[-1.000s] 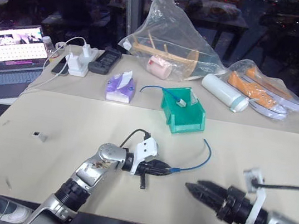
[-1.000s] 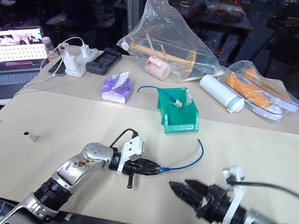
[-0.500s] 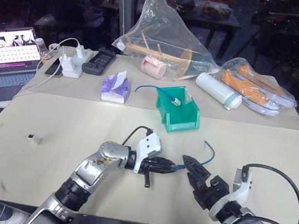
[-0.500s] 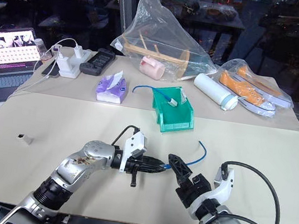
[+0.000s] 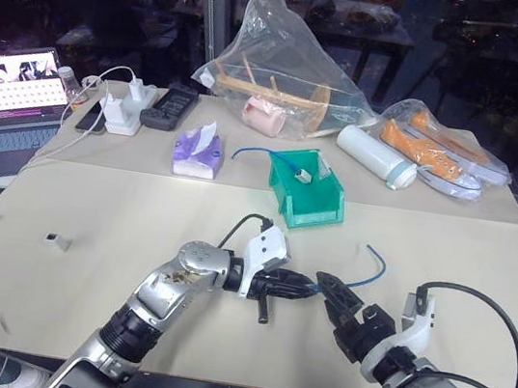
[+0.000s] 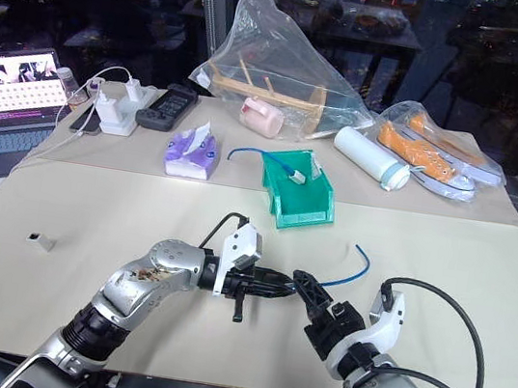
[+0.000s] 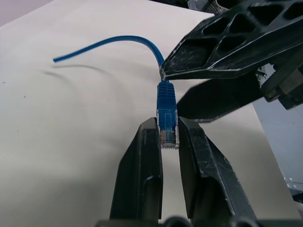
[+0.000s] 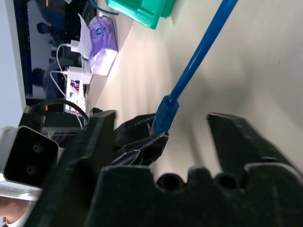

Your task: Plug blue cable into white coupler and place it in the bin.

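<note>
the cable [image 7: 166, 106] is held at its clear plug between the closed fingers of the left gripper [image 7: 168, 137], clear of the table [image 5: 118, 222] on the near side of the bin [image 5: 312, 197]; its free length arcs up and away from the plug towards the bin, ending loose. the right gripper [image 5: 325, 287] meets it from the opposite side, fingers apart and straddling the blue boot just behind the plug, one fingertip touching or just beside the boot; no grip is made yet. the bin, open front tilted up, stands well apart from both grippers and already holds another blue lead with a small white block [image 5: 309, 175]. beyond the bin lie a tissue pack [image 5: 197, 153], a white bottle [image 5: 376, 158] and bagged goods. step in hand, as judged: a hand-over or regrasp of the cable, preparatory to mating; insertion and binning remain. which white piece serves as the coupler cannot be told. the next move calls for the right fingers to close squarely on the boot before the left lets go, keeping the plug aligned.
</note>
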